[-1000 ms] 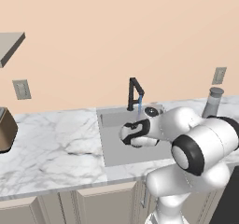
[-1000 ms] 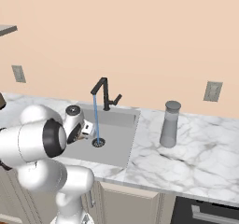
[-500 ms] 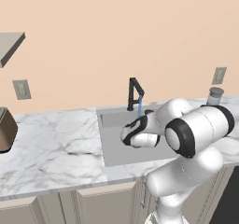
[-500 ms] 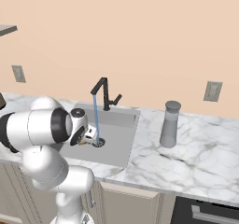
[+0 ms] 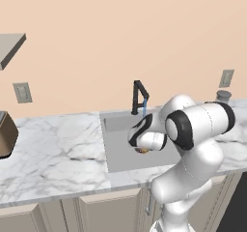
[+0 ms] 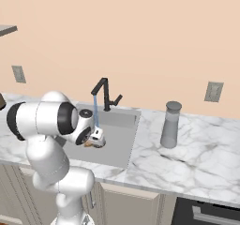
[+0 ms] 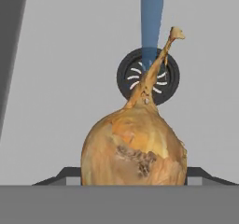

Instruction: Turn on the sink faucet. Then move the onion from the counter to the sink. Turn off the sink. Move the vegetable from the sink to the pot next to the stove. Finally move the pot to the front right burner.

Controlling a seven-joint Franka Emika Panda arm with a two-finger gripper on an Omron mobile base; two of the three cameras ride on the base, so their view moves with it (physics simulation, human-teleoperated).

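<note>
On the far left of the counter (image 5: 58,153) in the left base view a brown box-like object (image 5: 6,135) sits at the picture's edge; what it is, I cannot tell. Right of the bare marble lies the sink basin (image 5: 118,153), with the sink faucet (image 5: 139,96) at its far rim, a thin blue stream of water (image 6: 95,111) falling from the spout.

The onion (image 7: 134,149) hangs over the basin, between the gripper's (image 7: 133,174) fingers. In the hand view its long axis runs away from the hand, the thin stem tip pointing toward the round drain (image 7: 148,77) on the basin floor, tilted slightly to one side. The stream comes down just behind the stem.

The jaws stand fairly wide, clamped on the bulb's two sides; the dark fingertips (image 7: 60,175) show just at either flank.

The arm bends forward and down from the base, elbow raised, hand pointing into the basin (image 6: 96,137).

Farther right, a grey lidded jar (image 6: 170,124) stands upright on the counter (image 6: 201,149), well apart from the sink.
</note>
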